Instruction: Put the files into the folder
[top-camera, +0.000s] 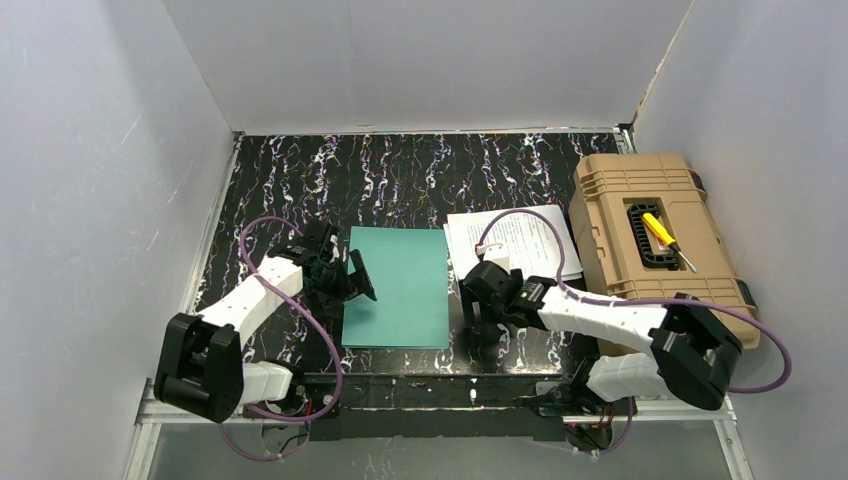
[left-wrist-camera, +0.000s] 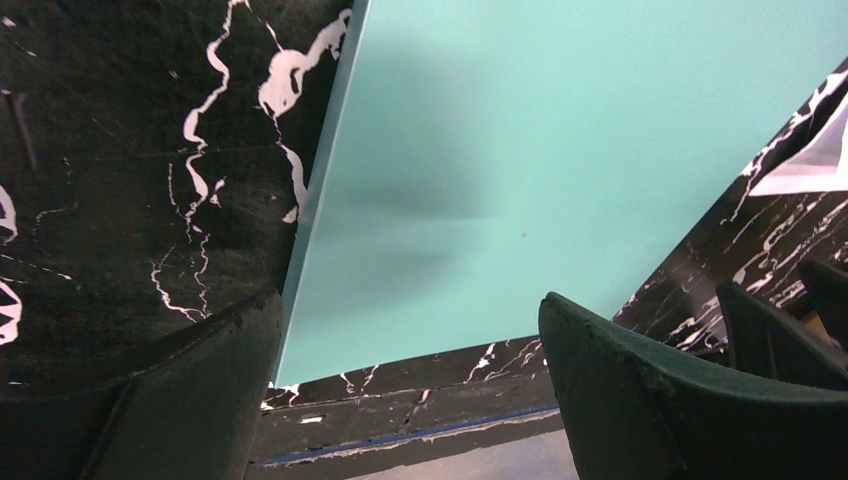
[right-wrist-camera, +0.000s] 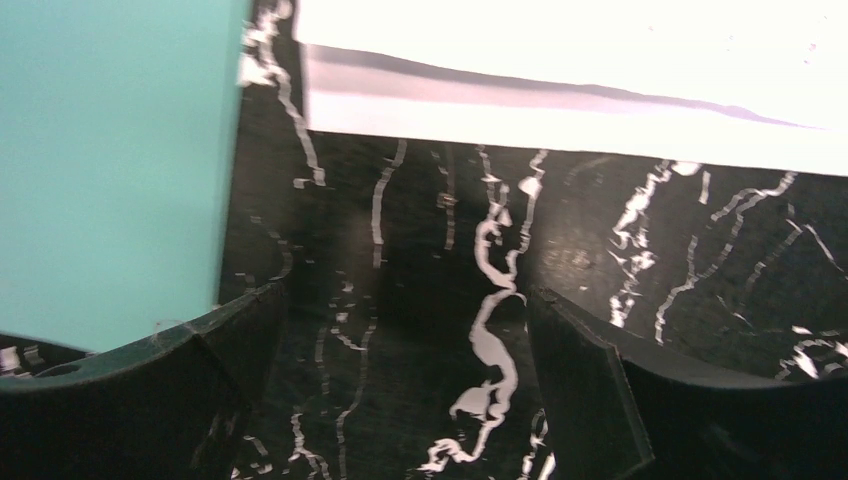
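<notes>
The teal-green folder (top-camera: 397, 287) lies closed and flat on the black marbled table. It fills the left wrist view (left-wrist-camera: 540, 150) and shows at the left of the right wrist view (right-wrist-camera: 110, 160). The files (top-camera: 512, 243), white printed sheets, lie right of the folder; their near edge shows in the right wrist view (right-wrist-camera: 560, 90). My left gripper (top-camera: 352, 275) is open and empty at the folder's left edge, jaws wide over its near left corner. My right gripper (top-camera: 478, 318) is open and empty, low over bare table right of the folder, in front of the files.
A tan plastic toolbox (top-camera: 655, 240) stands at the right, with a yellow-handled screwdriver (top-camera: 665, 238) in its lid recess. White walls enclose the table on three sides. The table's near edge (left-wrist-camera: 420, 430) runs just below the folder.
</notes>
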